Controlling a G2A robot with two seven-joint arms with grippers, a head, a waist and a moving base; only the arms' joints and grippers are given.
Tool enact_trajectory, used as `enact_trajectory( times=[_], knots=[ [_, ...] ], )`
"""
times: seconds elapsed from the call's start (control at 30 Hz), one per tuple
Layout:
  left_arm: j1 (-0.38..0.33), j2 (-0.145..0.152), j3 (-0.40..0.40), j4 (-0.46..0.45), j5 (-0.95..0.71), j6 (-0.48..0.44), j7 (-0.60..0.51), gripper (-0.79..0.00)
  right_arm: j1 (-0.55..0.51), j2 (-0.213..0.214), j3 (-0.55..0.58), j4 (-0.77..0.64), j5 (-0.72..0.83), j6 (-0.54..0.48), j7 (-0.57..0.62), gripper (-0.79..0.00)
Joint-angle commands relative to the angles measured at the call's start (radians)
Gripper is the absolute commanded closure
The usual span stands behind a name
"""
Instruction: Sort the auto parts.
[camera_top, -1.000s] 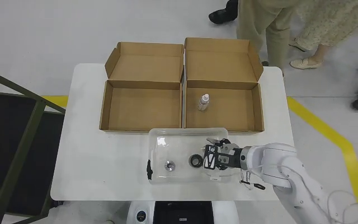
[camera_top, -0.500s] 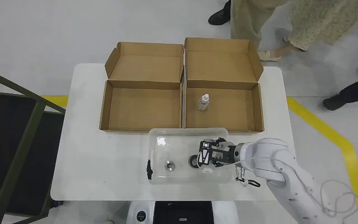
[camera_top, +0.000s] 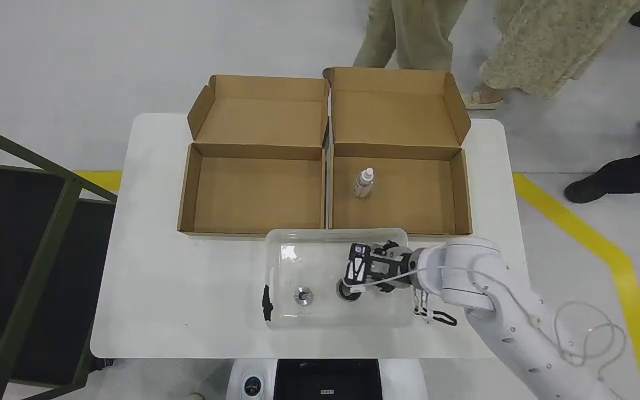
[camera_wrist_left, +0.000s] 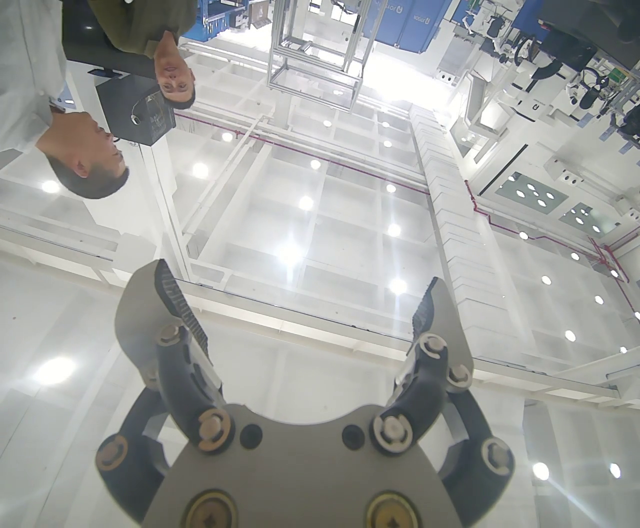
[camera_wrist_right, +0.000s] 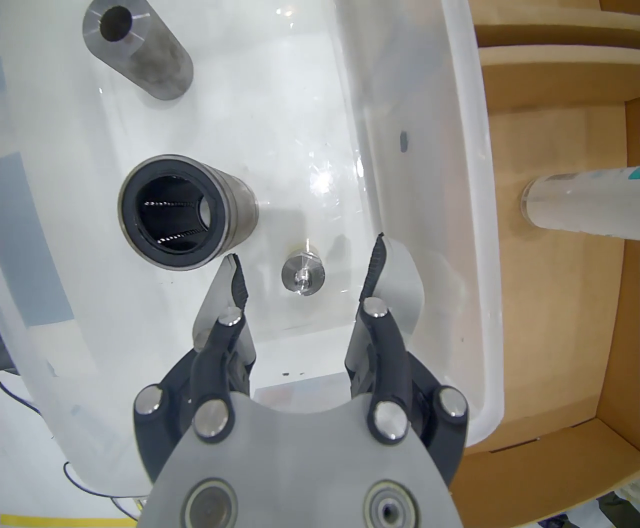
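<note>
From above, we see the right pincer (camera_top: 353, 274) inside the clear bin (camera_top: 280, 240) on the tabletop (camera_top: 160, 290). In the left wrist view, the left pincer (camera_wrist_left: 300, 300) gapes wide at the ceiling. In the right wrist view, released fingers (camera_wrist_right: 239, 285) straddle a small stud (camera_wrist_right: 303, 276) without touching it. The bearing sleeve (camera_wrist_right: 185, 217) sits just beside one finger and the bin wall stands near the other.

The clear, glossy plastic bin (camera_wrist_right: 467, 150) holds a satin steel cylindrical bearing (camera_wrist_right: 235, 207) with a matt black end ring, a dull grey metal sleeve (camera_wrist_right: 150, 65) and a small polished metal stud (camera_wrist_right: 303, 276). The brown cardboard box (camera_wrist_right: 550, 310) beside the bin is matt with raw cut edges, and the white table (camera_top: 170, 300) looks smooth.
</note>
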Motion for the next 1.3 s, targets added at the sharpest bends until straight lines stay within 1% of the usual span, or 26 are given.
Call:
enact_trajectory(
  times=[0.0, 0.1, 0.23, 0.3, 0.43, 0.53, 0.67, 0.73, 0.77, 0.9, 1.03, 1.2, 1.27],
  knots=[
    [0.000, 0.000, 0.000, 0.000, 0.000, 0.000, 0.000, -0.785, 0.007, -0.001, -0.009, 0.002, 0.002, 0.007, 0.010, -0.440],
    [0.000, 0.000, 0.000, 0.000, 0.000, 0.000, 0.000, -0.785, 0.017, -0.001, -0.023, 0.003, -0.004, 0.021, 0.040, -0.409],
    [0.000, 0.000, 0.000, 0.000, 0.000, 0.000, 0.000, -0.785, 0.029, -0.002, -0.037, 0.011, 0.008, 0.031, 0.051, -0.388],
    [0.000, 0.000, 0.000, 0.000, 0.000, 0.000, 0.000, -0.785, 0.034, -0.002, -0.045, 0.016, 0.012, 0.037, 0.057, -0.363],
    [0.000, 0.000, 0.000, 0.000, 0.000, 0.000, 0.000, -0.785, 0.047, -0.004, -0.066, 0.037, 0.022, 0.043, 0.063, -0.376],
    [0.000, 0.000, 0.000, 0.000, 0.000, 0.000, 0.000, -0.785, 0.059, -0.006, -0.082, 0.056, 0.025, 0.045, 0.063, -0.354],
    [0.000, 0.000, 0.000, 0.000, 0.000, 0.000, 0.000, -0.785, 0.071, -0.008, -0.095, 0.073, 0.026, 0.050, 0.059, -0.222],
    [0.000, 0.000, 0.000, 0.000, 0.000, 0.000, 0.000, -0.785, 0.072, -0.008, -0.097, 0.075, 0.025, 0.051, 0.060, -0.058],
    [0.000, 0.000, 0.000, 0.000, 0.000, 0.000, 0.000, -0.785, 0.073, -0.007, -0.096, 0.074, 0.025, 0.051, 0.061, 0.000],
    [0.000, 0.000, 0.000, 0.000, 0.000, 0.000, 0.000, -0.785, 0.070, -0.002, -0.084, 0.059, 0.032, 0.053, 0.067, 0.000],
    [0.000, 0.000, 0.000, 0.000, 0.000, 0.000, 0.000, -0.785, 0.053, 0.007, -0.058, 0.009, 0.055, 0.053, 0.073, 0.000],
    [0.000, 0.000, 0.000, 0.000, 0.000, 0.000, 0.000, -0.785, 0.010, 0.024, 0.008, -0.068, 0.118, 0.042, 0.055, 0.000],
    [0.000, 0.000, 0.000, 0.000, 0.000, 0.000, 0.000, -0.785, -0.009, 0.030, 0.034, -0.097, 0.156, 0.034, 0.030, 0.000]
  ],
)
